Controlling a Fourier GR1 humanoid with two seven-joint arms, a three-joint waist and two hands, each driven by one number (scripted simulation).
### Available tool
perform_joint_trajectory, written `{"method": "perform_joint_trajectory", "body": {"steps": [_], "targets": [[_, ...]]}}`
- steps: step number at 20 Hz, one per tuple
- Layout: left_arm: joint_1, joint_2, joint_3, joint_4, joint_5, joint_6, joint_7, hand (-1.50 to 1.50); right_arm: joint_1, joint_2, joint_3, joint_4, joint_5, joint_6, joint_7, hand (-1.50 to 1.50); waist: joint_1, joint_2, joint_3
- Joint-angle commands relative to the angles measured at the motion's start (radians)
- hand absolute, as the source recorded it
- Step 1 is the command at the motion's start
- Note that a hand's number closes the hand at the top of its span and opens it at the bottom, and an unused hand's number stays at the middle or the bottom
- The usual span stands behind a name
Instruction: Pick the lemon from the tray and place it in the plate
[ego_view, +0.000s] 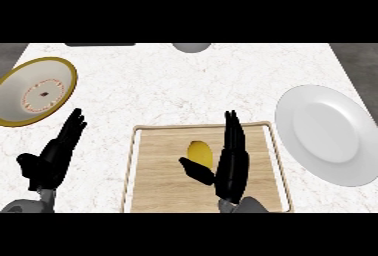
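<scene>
- The lemon (199, 152) lies on the wooden tray (159, 170), at about the tray's middle, its near end partly hidden behind the right hand's thumb.
- By my judgement it is light, stiff enough to take a squeeze without harm, and not fragile; its rounded, smooth-looking skin could slip or roll if pinched near one tip.
- The best hold is probably across its widest middle, thumb on one long side and fingers on the other, so that it cannot squirt out endways.
- The right hand (232, 162) stands edge-on over the tray, fingers straight and pointing away, just beside the lemon's right side; the thumb reaches under the lemon's near end. It is spread open and has hold of nothing yet.
- The tray has a raised pale rim and sits on the marbled white table (184, 85), near its front edge.
- The plain white plate (325, 132), the likely goal, lies right of the tray, close beside it.
- The left hand (52, 157) rests open at the lower left, fingers up, holding nothing.
- A gold-rimmed bowl (37, 92) sits at the far left, with a faint reddish ring and a small dark mark inside; too small to read.
- No brand, label or legible writing shows anywhere.
</scene>
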Motion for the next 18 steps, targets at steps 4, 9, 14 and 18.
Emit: {"method": "perform_joint_trajectory", "body": {"steps": [4, 9, 14, 18], "targets": [[0.013, -0.003, -0.007, 0.009, -0.02, 0.002, -0.011, 0.0, 0.013, 0.0, 0.072, -0.079, 0.139, 0.378, 0.379, -1.5, 0.002, 0.001, 0.0], [-0.013, -0.035, -0.018, -0.033, -0.023, 0.023, 0.032, 0.0, -0.026, 0.0, 0.141, -0.26, 0.171, 0.571, 0.654, -1.5, 0.016, 0.007, 0.005], [0.014, 0.011, 0.013, -0.051, 0.003, -0.036, 0.027, 0.0, -0.043, -0.001, 0.127, -0.297, 0.159, 0.69, 0.757, -1.5, 0.029, 0.009, 0.005], [-0.015, -0.033, 0.0, -0.008, -0.031, 0.003, 0.014, 0.0, -0.078, -0.001, 0.072, -0.27, 0.099, 0.764, 0.759, -1.5, 0.024, 0.014, 0.005]]}}
